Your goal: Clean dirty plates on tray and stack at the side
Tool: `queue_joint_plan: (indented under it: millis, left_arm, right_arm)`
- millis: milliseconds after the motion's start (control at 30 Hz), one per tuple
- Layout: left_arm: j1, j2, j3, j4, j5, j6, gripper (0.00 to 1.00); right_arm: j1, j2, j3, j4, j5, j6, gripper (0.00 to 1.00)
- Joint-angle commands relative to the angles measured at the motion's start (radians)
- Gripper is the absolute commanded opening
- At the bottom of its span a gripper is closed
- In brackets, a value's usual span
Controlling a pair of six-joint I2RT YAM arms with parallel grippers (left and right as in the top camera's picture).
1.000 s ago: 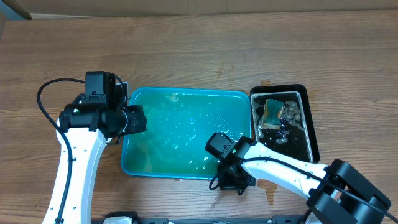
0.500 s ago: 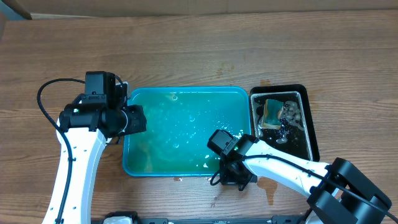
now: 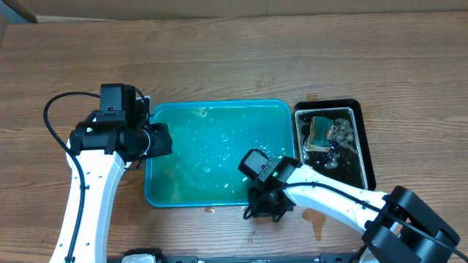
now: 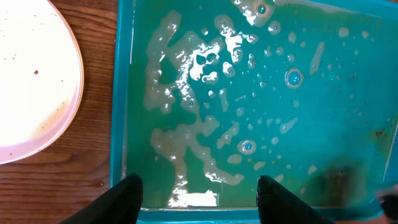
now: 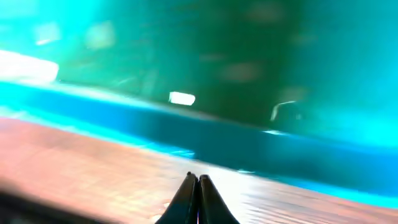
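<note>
The teal tray [image 3: 219, 103] lies mid-table, holding soapy water and foam, with no plate in it. A white plate [image 4: 25, 81] rests on the wood just left of the tray [image 4: 118, 93]; my left arm hides it in the overhead view. My left gripper [image 4: 199, 202] hangs open over the tray's left rim [image 3: 157, 140], nothing between its fingers. My right gripper [image 5: 199, 186] is shut and empty, its tips over bare wood just outside the tray's front rim [image 5: 186, 137], at the front right corner [image 3: 265, 208]. The right wrist view is blurred.
A black tray [image 3: 362, 146] stands right of the teal tray, holding a sponge [image 3: 319, 131] and a scrubbing pad in dark water. Wet patches lie on the wood near the right arm [image 3: 314, 219]. Cardboard runs along the table's far edge [image 3: 256, 7].
My right gripper has slid a little to the left along the tray's front rim, and the tray has shifted slightly away from it. The left arm has not moved.
</note>
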Motion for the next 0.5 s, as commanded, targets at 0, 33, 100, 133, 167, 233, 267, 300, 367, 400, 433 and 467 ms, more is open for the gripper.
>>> queue_joint_plan:
  millis: [0,33,100,133,167,233,267,300,367,400,433,467]
  left_arm:
    - [-0.003,0.001,0.013,0.003,0.008,0.016,0.61]
    - [-0.003,0.001,0.013,0.003,0.008,0.016,0.6]
    - [-0.003,0.001,0.013,0.003,0.008,0.016,0.6]
    - [-0.003,0.001,0.013,0.002,0.008,0.016,0.61]
    - [-0.003,0.001,0.013,0.001,0.008,0.016,0.6]
    - [-0.003,0.001,0.013,0.0,0.008,0.016,0.6]
    - [-0.003,0.001,0.013,0.0,0.008,0.016,0.61]
    - [-0.003,0.001,0.013,0.0,0.008,0.016,0.61]
    - [-0.003,0.001,0.013,0.0,0.008,0.016,0.61]
    - [-0.003,0.001,0.013,0.0,0.008,0.016,0.6]
    - [-0.003,0.001,0.013,0.0,0.008,0.016,0.61]
    - [-0.003,0.001,0.013,0.0,0.008,0.016,0.61]
  right_arm:
    - [0.046,0.002,0.026,0.049,-0.074,-0.03,0.04]
    - [0.058,0.002,0.026,0.071,-0.073,-0.024,0.04]
    - [0.084,0.002,0.026,0.114,-0.069,0.0,0.04]
    - [0.093,0.002,0.026,0.131,-0.07,0.004,0.04]
    - [0.104,0.002,0.026,0.147,-0.069,0.007,0.04]
    - [0.117,0.002,0.026,0.17,-0.055,0.025,0.04]
    - [0.122,0.003,0.026,0.184,-0.051,0.026,0.04]
    - [0.123,0.004,0.026,0.198,-0.05,0.026,0.04]
    - [0.127,0.011,0.026,0.233,-0.05,0.026,0.04]
    - [0.128,0.016,0.026,0.249,-0.051,0.026,0.04]
    - [0.129,0.023,0.026,0.264,-0.051,0.026,0.04]
    - [0.129,0.034,0.026,0.279,-0.051,0.026,0.04]
